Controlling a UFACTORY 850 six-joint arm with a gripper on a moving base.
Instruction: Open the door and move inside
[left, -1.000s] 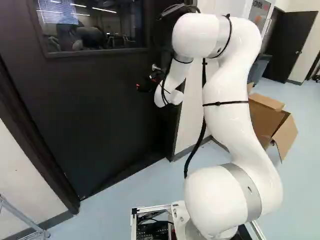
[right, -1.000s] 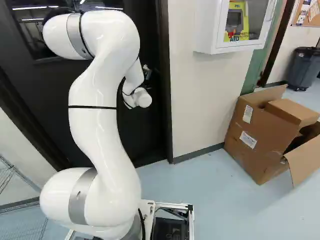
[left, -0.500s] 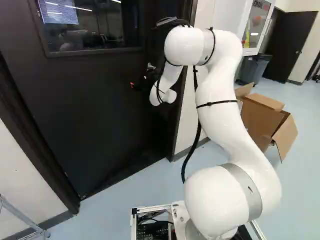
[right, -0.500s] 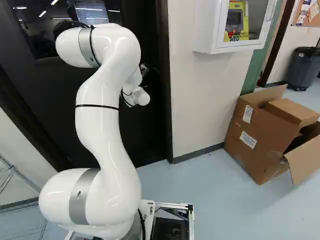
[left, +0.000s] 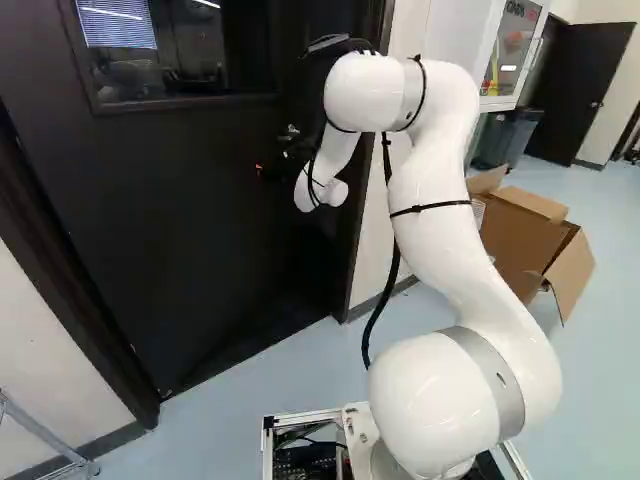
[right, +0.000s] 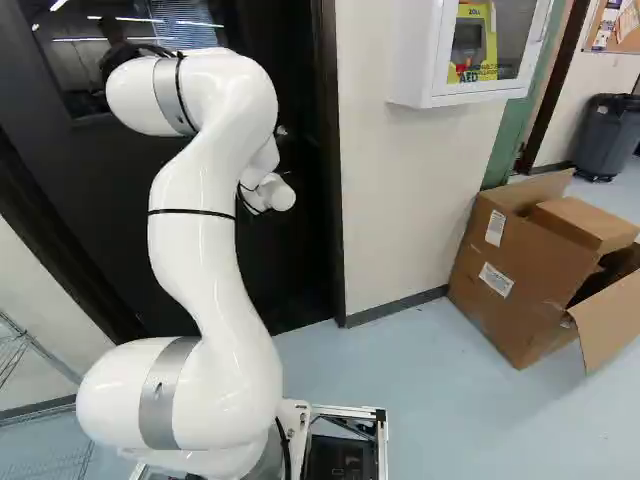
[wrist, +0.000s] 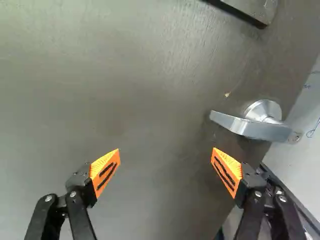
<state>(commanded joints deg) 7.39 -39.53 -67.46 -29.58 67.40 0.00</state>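
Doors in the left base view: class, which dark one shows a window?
The near door, directly ahead of the arm: a window is set in its upper part. The far door, beyond the cardboard box, shows none.

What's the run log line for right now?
door: looks closed | gripper: open, nothing held | lever handle: ungripped, ahead of one orange pad, outside the gap | next: likely line up on lever

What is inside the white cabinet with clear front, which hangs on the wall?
Inside the white cabinet, a yellow case with a dark grey panel shows through the clear front. What lies behind the case is covered by it and cannot be seen.
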